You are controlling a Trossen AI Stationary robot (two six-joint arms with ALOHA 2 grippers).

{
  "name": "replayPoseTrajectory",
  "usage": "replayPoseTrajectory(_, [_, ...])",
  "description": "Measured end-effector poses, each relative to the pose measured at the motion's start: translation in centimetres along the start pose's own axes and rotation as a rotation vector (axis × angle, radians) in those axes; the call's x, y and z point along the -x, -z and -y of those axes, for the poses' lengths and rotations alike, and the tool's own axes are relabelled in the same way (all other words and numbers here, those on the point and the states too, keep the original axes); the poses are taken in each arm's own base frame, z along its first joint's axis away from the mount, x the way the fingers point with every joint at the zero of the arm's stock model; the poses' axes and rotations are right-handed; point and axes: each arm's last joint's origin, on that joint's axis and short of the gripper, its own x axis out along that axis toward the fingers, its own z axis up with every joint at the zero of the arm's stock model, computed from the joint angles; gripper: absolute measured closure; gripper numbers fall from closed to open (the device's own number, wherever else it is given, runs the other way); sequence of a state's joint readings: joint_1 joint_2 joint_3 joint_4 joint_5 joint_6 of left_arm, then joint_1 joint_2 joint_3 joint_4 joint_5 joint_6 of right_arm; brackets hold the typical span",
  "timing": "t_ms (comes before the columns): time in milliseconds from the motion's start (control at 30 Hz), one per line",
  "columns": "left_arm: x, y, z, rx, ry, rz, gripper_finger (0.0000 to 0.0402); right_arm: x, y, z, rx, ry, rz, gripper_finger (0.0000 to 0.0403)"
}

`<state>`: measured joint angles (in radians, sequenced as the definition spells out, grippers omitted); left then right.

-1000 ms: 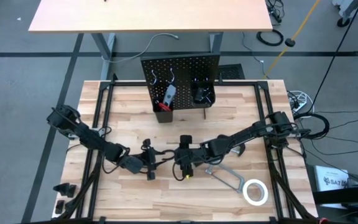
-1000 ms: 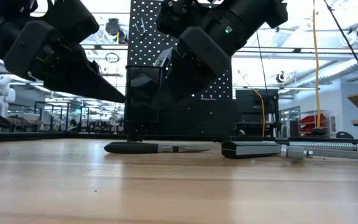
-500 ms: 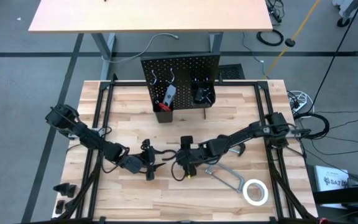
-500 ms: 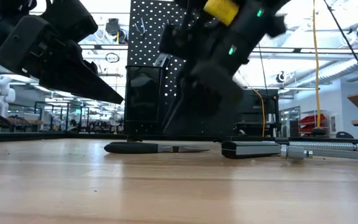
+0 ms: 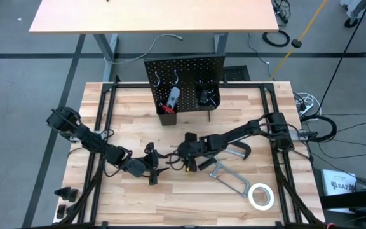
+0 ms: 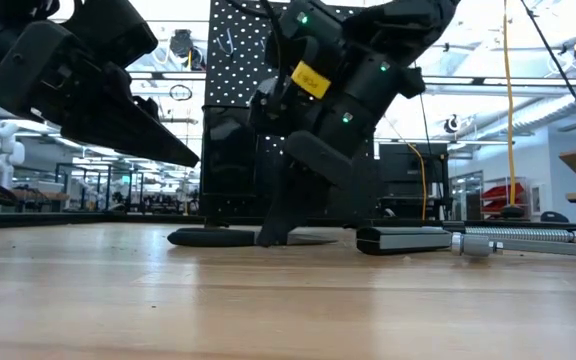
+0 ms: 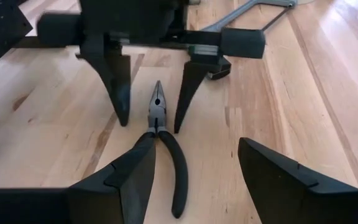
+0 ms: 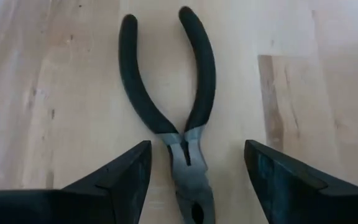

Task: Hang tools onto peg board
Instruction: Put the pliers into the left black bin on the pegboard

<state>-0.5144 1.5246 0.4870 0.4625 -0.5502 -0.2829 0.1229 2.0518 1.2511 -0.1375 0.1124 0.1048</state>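
— Black handles, silver nose: the pliers lie flat on the wooden counter, about the middle of it, a little to the near side. See them?

— Yes. In the left wrist view the pliers point their nose toward the right hand, which stands tip-down over them with one finger on each side of the nose.

— Is it grasping them?

— No. The right hand is spread, its fingers apart and clear of the metal on both sides. The low view shows its fingertips down at the counter surface.

— And the left hand?

— The left hand sits just to the left of the pliers, at their handle end, released — its fingers wide apart, holding nothing, raised off the counter in the low view.

— Where is the peg board?

— The peg board stands upright at the far edge of the counter, in the middle. A red-handled tool sits in its left bin, and a dark tool hangs at the right bin.

— What else lies loose?

— A grey hacksaw just right of the right hand, a white tape roll in the near right corner, and a black C-clamp beside the right arm.
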Motion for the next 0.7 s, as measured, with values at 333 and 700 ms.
replayPoseTrajectory(333, [0.0, 0.0, 0.0, 0.02, 0.0, 0.001, 0.0168, -2.1, 1.4, 0.5, -0.07, -0.055, -0.096, 0.028])
replayPoseTrajectory(700, [0.4, -0.5, -0.1, 0.013, 0.004, 0.02, 0.0168, 0.7, 0.4, 0.4, -0.049, -0.071, -0.069, 0.0342])
